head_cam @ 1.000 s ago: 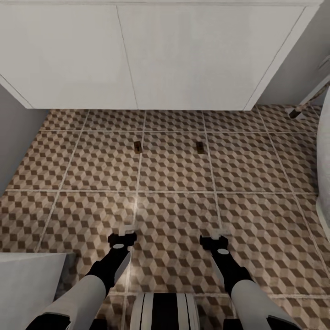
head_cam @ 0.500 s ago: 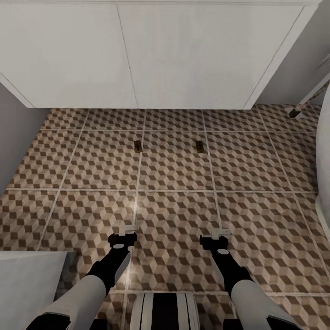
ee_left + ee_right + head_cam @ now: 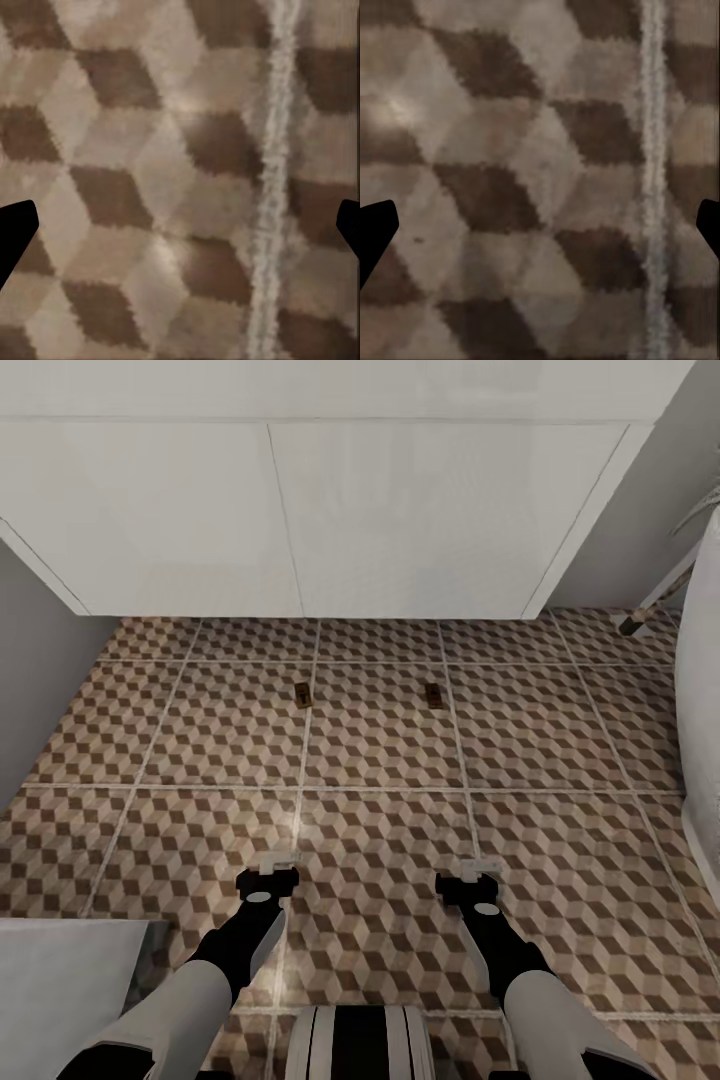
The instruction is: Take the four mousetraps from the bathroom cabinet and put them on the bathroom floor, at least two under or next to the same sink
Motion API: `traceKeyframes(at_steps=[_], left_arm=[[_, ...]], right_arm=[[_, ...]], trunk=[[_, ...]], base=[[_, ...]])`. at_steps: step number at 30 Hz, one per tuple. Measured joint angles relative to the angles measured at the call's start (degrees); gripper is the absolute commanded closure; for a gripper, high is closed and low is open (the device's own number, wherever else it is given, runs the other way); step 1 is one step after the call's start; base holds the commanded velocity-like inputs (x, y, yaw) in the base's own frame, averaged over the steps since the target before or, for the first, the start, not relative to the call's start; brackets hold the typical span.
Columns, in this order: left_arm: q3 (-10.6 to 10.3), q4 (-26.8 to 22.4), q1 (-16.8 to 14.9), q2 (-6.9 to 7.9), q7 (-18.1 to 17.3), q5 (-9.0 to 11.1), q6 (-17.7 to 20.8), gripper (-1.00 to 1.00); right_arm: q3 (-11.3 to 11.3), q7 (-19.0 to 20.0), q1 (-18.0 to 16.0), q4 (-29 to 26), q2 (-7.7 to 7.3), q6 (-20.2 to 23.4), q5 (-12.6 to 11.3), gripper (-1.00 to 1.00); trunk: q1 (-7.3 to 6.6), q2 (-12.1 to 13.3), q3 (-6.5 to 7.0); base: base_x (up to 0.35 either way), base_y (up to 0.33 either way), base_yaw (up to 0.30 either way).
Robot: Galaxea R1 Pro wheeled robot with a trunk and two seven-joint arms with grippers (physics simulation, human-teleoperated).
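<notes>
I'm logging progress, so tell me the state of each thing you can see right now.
Left mousetrap: flat on the bathroom floor, before the vanity.
Right mousetrap: flat on the same floor.
Vanity doors: closed.
Left gripper: open, empty.
Right gripper: open, empty.

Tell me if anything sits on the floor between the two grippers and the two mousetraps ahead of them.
Nothing visible does. Only bare tiled floor lies between the left gripper and the left mousetrap, and between the right gripper and the right mousetrap. Both traps lie just in front of the white vanity.
</notes>
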Motion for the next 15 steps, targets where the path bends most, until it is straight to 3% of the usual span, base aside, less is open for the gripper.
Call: traceKeyframes(at_steps=[15], left_arm=[[0.06, 0.00, 0.00, 0.00, -0.05, 0.05, 0.00, -1.00]], right_arm=[[-0.08, 0.18, 0.00, -0.02, 0.00, 0.44, 0.01, -1.00]], trunk=[[-0.39, 0.20, 3.33]], base=[[0.000, 0.000, 0.000]])
